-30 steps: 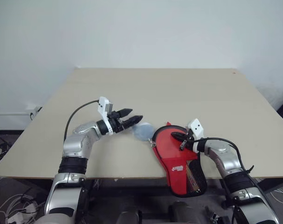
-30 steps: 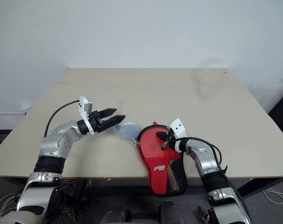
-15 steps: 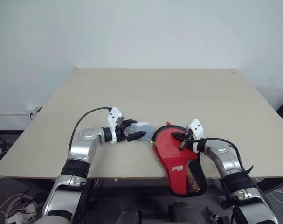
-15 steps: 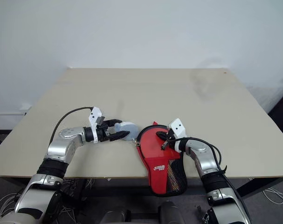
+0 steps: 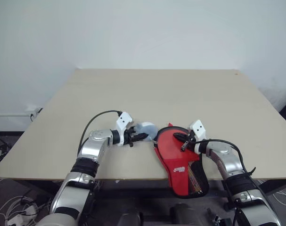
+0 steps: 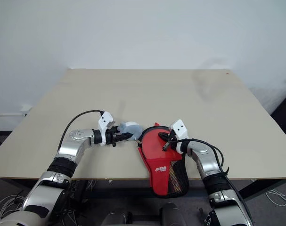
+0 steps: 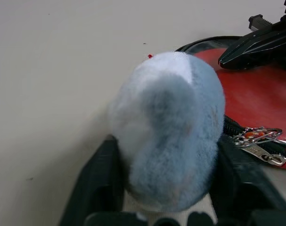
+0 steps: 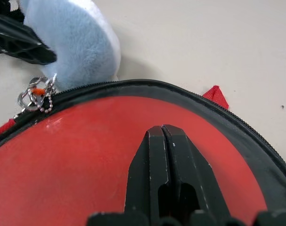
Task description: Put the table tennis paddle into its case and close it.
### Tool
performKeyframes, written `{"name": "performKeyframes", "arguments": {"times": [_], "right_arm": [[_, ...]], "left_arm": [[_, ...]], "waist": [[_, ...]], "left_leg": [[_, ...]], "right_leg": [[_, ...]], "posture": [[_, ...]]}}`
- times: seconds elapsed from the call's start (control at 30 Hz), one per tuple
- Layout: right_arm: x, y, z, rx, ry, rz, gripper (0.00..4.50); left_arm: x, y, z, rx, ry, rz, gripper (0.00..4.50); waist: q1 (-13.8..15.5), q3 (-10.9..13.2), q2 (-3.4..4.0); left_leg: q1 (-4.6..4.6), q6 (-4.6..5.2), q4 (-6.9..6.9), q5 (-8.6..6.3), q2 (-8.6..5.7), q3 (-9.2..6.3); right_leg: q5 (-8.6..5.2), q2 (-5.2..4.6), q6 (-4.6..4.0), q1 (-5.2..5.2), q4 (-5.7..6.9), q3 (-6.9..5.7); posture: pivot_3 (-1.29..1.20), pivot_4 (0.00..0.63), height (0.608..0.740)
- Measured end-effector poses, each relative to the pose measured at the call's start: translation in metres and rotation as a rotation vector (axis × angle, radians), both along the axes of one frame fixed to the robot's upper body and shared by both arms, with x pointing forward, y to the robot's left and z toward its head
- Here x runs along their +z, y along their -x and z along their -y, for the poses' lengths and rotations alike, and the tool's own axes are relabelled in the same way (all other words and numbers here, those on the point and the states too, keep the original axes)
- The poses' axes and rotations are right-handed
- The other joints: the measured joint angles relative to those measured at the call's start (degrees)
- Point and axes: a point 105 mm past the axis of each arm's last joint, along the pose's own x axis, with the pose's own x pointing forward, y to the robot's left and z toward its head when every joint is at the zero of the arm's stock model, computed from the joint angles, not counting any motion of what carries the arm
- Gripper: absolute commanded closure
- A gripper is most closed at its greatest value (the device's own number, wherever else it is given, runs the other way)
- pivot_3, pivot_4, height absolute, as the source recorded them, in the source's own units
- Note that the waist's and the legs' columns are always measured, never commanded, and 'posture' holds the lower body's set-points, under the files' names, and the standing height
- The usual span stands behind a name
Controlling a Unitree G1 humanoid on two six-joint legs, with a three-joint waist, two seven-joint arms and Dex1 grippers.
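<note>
Left gripper (image 7: 161, 207) clasping fluffy blue-white ball (image 7: 168, 127) (egg-shaped), right gripper (image 8: 164, 136) closed on smooth red case (image 8: 62, 174)

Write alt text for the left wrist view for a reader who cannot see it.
A fluffy pale blue and white pompom sits between the left tool's two black fingers on a beige table. Beside it lie the red case, its zipper pull with a small metal chain, and the right tool's black tip.

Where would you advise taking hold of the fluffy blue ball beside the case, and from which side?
Grip the fluffy ball across its round middle, coming from the robot's left: it is soft and rounded, and the case lies close on its right side.
</note>
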Motion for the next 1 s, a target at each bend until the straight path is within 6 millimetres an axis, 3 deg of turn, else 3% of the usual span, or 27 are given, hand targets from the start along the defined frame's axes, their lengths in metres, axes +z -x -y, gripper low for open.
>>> {"name": "performKeyframes", "arguments": {"times": [0.2, 0.5, 1.0], "right_arm": [[-0.001, 0.000, 0.000, -0.003, 0.005, -0.004, 4.50], [-0.002, 0.002, 0.000, 0.024, 0.034, -0.003, 4.50], [-0.005, 0.012, 0.000, 0.149, 0.124, -0.014, 4.50]], "left_arm": [[-0.001, 0.001, 0.004, -0.010, -0.009, 0.006, 4.08], [-0.002, -0.001, 0.006, -0.008, -0.033, 0.033, 4.08], [-0.006, -0.025, 0.008, 0.110, -0.073, 0.071, 4.08]], "waist": [[0.0, 0.0, 0.00], [0.2, 0.0, -0.01], [0.7, 0.0, -0.03]], "left_leg": [[0.02, 0.00, 0.06, 0.00, 0.00, -0.02], [0.07, -0.01, 0.06, -0.01, 0.00, -0.15], [0.09, -0.23, 0.11, -0.13, 0.01, -0.20]], "right_leg": [[0.00, 0.00, 0.00, 0.05, 0.01, -0.02], [-0.01, 0.00, -0.01, 0.15, 0.00, -0.13], [-0.01, -0.04, -0.01, 0.28, -0.04, -0.28]], "posture": [[0.00, 0.000, 0.740], [0.00, 0.000, 0.740], [0.00, 0.000, 0.740]]}}
